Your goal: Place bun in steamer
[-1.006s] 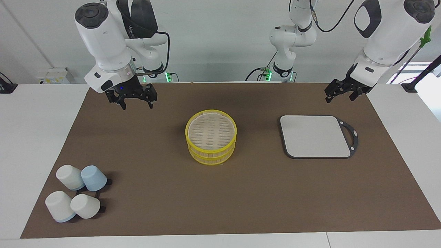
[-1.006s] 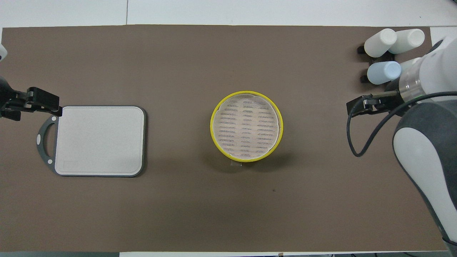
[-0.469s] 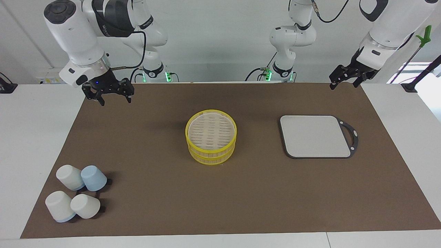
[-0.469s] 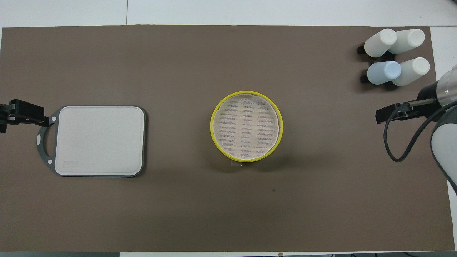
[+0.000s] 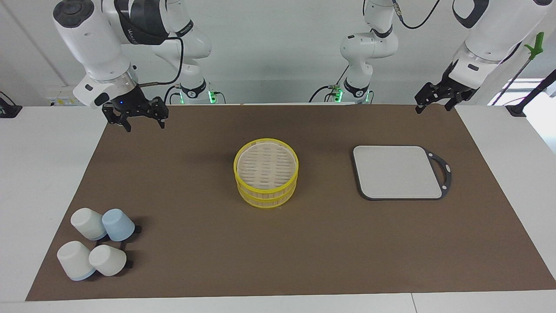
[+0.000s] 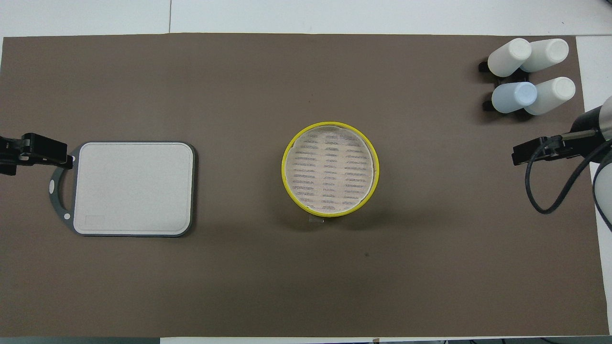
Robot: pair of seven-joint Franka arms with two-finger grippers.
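The bamboo steamer point(image 5: 266, 172) is seen at the centre of both views, standing on the brown table mat point(image 5: 304, 243) with its yellow-rimmed slatted lid point(image 6: 331, 172) on top. The bun cannot be seen in either view, so where it lies cannot be told. A grey cutting board point(image 5: 398, 172) with a dark rim and looped handle is laid flat at centre right of the facing view, well apart from the steamer. Four upturned cups point(image 5: 96, 247), three white and one pale blue, are grouped in the lower left corner of the facing view, on small black stands. The right gripper point(image 5: 141, 121) is held in the air at upper left of the facing view, over the mat's corner, with its fingers spread apart and nothing between them. The left gripper point(image 5: 433, 102) is held up at upper right of the facing view, over the mat's edge above the board; its fingers are likewise spread and empty.
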